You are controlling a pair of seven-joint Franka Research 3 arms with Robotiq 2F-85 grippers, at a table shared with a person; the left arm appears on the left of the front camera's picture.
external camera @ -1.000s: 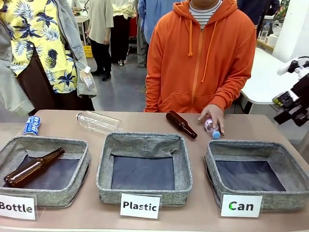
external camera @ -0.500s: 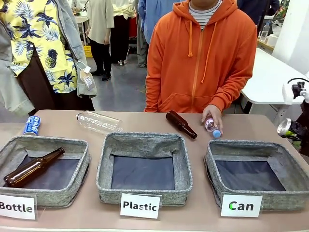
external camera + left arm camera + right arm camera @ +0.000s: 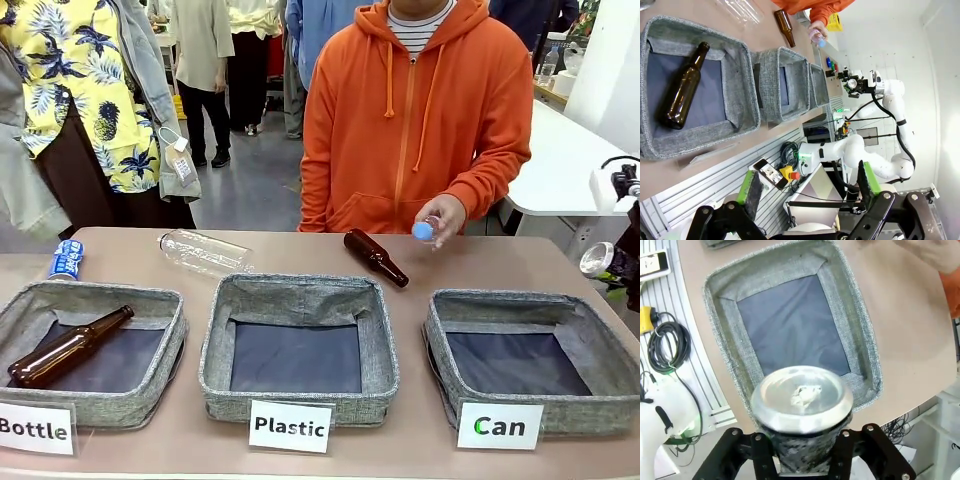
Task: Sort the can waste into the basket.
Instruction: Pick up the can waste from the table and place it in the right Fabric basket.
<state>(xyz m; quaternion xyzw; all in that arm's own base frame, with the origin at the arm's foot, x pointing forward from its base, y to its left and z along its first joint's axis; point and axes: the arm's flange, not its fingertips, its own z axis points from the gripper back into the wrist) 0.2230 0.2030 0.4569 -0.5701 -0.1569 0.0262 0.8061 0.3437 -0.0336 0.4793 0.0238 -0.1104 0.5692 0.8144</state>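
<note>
Brown counter (image 3: 910, 340) is stretching out beneath the right tool (image 3: 622, 270), and the grey basket (image 3: 862, 335) carded "Can" is lying open just below and ahead of it. The dark can (image 3: 802, 395) is sitting end-on between this tool's jaws, its silver lid facing the wrist camera. The step in hand looks like delivery. The can is overlapping the rim nearest the tool, so the next move probably calls for easing forward over the lining before letting go. The can is hiding the pads, so I cannot tell whether they are gripping or slackening, and the front view is cropping the tool. The left tool (image 3: 807, 182) is hanging with its jaws apart and empty. The blue-and-white can (image 3: 67, 258) is waiting far across from the right tool.
</note>
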